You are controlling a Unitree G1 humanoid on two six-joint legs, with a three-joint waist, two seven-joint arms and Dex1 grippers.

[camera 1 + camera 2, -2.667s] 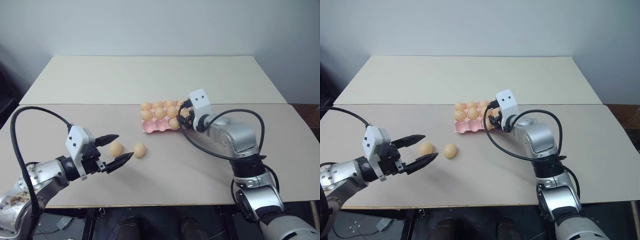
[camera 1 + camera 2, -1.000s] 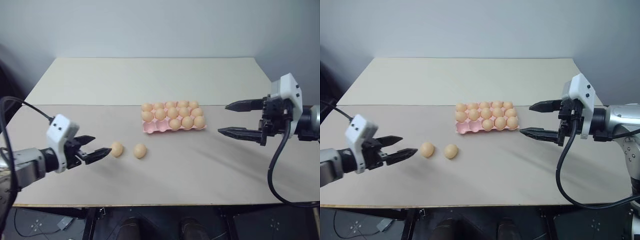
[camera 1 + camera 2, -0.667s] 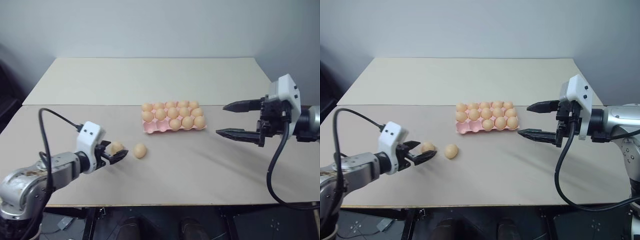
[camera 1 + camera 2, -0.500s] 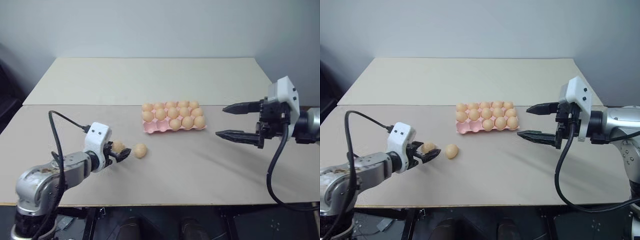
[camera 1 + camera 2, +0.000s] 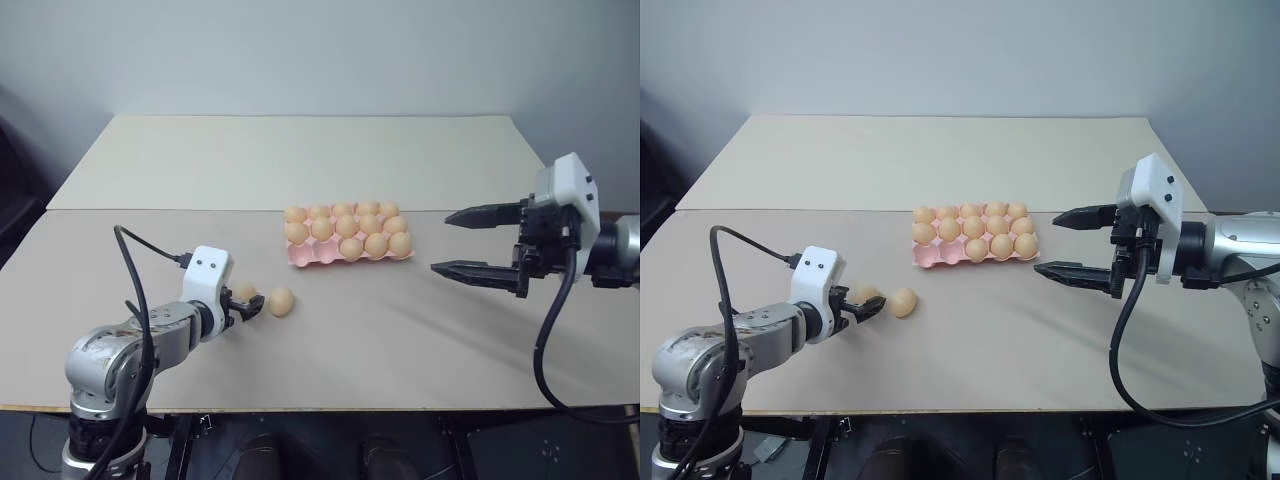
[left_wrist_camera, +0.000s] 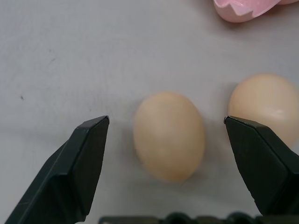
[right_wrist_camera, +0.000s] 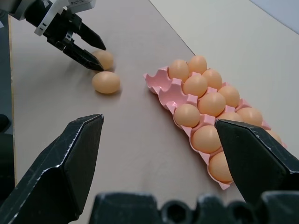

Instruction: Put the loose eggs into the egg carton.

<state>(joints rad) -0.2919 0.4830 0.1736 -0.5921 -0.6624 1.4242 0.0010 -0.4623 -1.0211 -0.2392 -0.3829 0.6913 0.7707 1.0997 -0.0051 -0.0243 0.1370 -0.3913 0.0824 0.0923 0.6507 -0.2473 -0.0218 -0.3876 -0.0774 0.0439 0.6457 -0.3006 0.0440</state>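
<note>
Two loose eggs lie on the table (image 5: 400, 330) in front of the carton, side by side and just apart: the nearer egg (image 6: 168, 135) sits between the spread fingers of our left gripper (image 5: 247, 303), and the second egg (image 5: 281, 301) rests just beside it, on the carton side. The egg carton (image 5: 300, 256) stands farther back, near the table's middle, with most of its cups filled and a few in the front row bare at its left end.

We judge the step in hand to be the pick of the nearer egg. Our left gripper is low over the table, its jaws wide apart and not touching the shell. Next we need to close gently on that egg without nudging its neighbour, which lies close to one fingertip, then lift and carry it to a bare front cup.

Our right gripper (image 5: 1076, 243) hangs above the table to the right of the carton, jaws wide and holding nothing.

We can read no brand, label or writing on anything here.
</note>
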